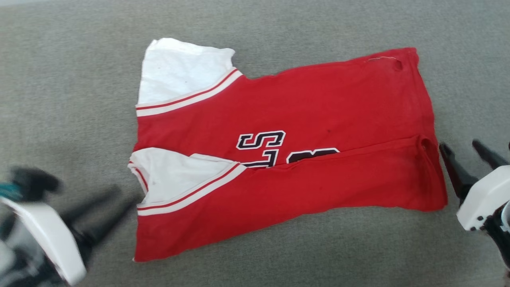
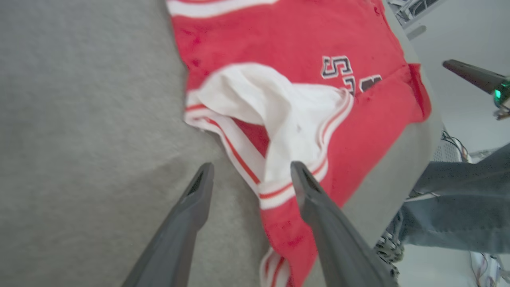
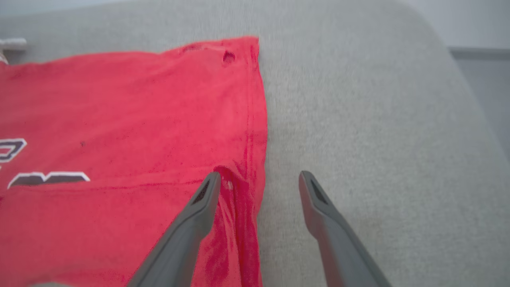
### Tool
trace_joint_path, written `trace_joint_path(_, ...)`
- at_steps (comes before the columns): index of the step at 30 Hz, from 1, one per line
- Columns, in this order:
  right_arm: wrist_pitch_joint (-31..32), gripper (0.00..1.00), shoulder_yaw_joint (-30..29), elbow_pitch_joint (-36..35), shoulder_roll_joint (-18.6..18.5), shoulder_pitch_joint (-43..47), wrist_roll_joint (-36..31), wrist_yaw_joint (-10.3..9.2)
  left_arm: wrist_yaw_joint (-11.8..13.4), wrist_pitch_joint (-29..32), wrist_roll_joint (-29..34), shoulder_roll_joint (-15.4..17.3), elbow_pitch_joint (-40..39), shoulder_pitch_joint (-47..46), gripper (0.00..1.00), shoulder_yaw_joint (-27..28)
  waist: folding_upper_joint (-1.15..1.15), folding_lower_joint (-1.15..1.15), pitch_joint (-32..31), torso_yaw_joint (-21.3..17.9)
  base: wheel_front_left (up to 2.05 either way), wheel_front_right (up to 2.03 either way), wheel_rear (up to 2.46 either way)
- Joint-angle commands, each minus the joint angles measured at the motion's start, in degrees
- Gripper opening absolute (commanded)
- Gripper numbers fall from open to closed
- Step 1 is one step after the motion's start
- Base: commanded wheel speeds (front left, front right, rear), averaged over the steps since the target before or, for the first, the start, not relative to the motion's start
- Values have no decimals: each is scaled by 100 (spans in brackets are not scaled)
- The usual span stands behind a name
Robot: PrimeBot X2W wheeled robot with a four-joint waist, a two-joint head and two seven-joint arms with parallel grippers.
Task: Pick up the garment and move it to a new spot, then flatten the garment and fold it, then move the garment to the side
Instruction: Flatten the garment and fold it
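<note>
left gripper, right gripper both wide, empty. red jersey half-folded: pinch far sleeve and far hem corner together, keep edges aligned.

Likely a robotics lab, grey cloth-covered surface, loose cables beside it, person's jeans leg nearby

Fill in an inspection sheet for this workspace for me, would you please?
Surface: grey cloth top, bare round the shirt.
Job's things: shirt lies flat, near long edge folded over onto the print.
Clutter: nothing seen.
Grippers: left gripper open at the sleeve; right gripper open at the hem; neither holds cloth.
Cables: wires past the top's edge, left wrist view.
Surroundings: a person's leg in jeans beside the top.
</note>
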Motion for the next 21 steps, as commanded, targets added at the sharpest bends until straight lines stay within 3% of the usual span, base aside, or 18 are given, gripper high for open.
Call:
trace_joint_path(1,-215,100,-8,-69,89,-56,-108,0,15,-155,18,22,119,-139,100,130,0,0,26,-54,0,0,0)
trace_joint_path(5,-1261,100,67,-212,414,-6,-571,-1,15,-662,90,-26,747,-467,100,519,0,0,107,-226,0,0,0)
trace_joint_path(6,-1839,100,153,-236,671,-9,-656,-1,17,-785,159,-126,1148,-704,100,681,0,0,158,-350,0,0,0)
trace_joint_path(10,-2811,100,455,-230,989,61,-848,0,17,-840,452,-328,1977,-1297,100,909,0,0,290,-648,0,0,0)
trace_joint_path(16,-3769,100,887,-143,1234,87,-933,-1,16,-381,766,-635,3053,-2319,100,992,0,0,537,-1171,0,0,0)
trace_joint_path(21,-4046,100,1033,-21,1292,120,-903,-1,16,314,774,-693,3464,-2876,100,900,0,0,663,-1461,0,0,0)
